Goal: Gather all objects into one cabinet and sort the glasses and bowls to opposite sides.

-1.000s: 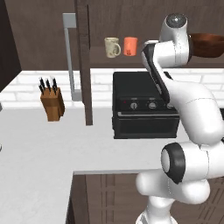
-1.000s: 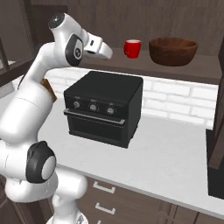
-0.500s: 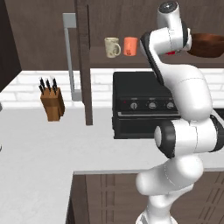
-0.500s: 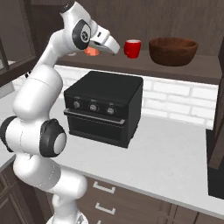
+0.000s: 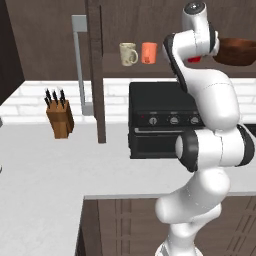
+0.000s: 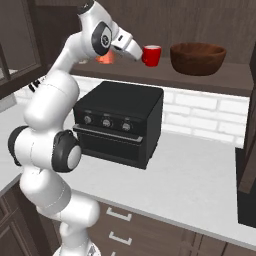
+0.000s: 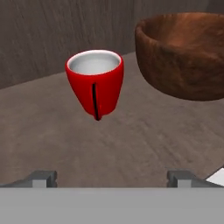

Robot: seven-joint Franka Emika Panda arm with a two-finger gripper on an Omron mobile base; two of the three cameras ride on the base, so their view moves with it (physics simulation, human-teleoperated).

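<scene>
A: Where is the gripper point(image 6: 141, 56) right now?

B: Up at the cabinet shelf point(image 6: 220, 80), pointed at the red cup point(image 6: 151, 55). From the right base view its tip sits just beside the cup's left side. In the hand view the cup point(image 7: 95, 83) stands ahead of the two fingertips point(image 7: 41, 178), apart from them, upright, with a pale inside and a thin dark line down its front.

A: And the jaws?

B: Spread wide, one tip at each lower corner of the hand view, nothing between them. They hold nothing.

A: What else is on that shelf?

B: The wide wooden bowl point(image 6: 198, 58) stands to the right of the red cup, near it but not touching. In the hand view the bowl point(image 7: 183, 54) bulks at the upper right. Further left along the shelf, in the left base view, the cream mug point(image 5: 128, 53) and the orange tumbler point(image 5: 148, 53) stand side by side, close together, to the right of the open cabinet door point(image 5: 95, 70) with its grey bar handle point(image 5: 79, 55).

A: Below the shelf?

B: A black toaster oven point(image 6: 120, 122) on the grey worktop point(image 6: 200, 185), and a knife block point(image 5: 60, 117) further left on the worktop, well apart from the oven
</scene>
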